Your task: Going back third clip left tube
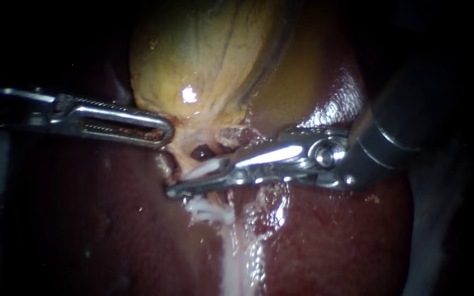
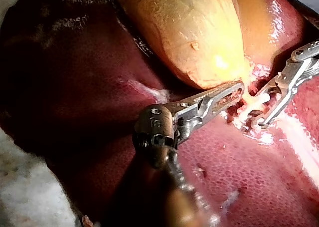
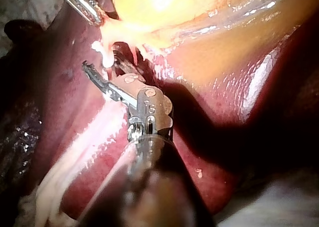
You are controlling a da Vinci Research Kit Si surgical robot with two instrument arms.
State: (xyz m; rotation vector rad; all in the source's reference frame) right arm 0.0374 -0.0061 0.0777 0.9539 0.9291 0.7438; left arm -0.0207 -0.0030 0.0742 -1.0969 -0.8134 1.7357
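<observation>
The yellow gallbladder (image 1: 204,60) lies on the dark red liver (image 1: 83,219). My left instrument (image 1: 163,131) comes in level from the left, its slotted jaws shut on the gallbladder's narrow lower end. Just below that end, my right instrument (image 1: 193,180) stands with a gap between its jaws. A white clip (image 1: 203,168) sits in that gap on the pale tube. More white clip material (image 1: 210,211) shows just under the lower jaw. In the left wrist view the clip (image 2: 254,103) lies between my right instrument's (image 2: 261,114) spread jaws, beside my left instrument (image 2: 234,93).
A whitish band of tissue (image 1: 234,257) runs from the clips toward the near edge over the wet liver. A small dark hole (image 1: 201,152) shows in the tissue above the clip. The right instrument's thick shaft (image 1: 407,120) crosses the upper right.
</observation>
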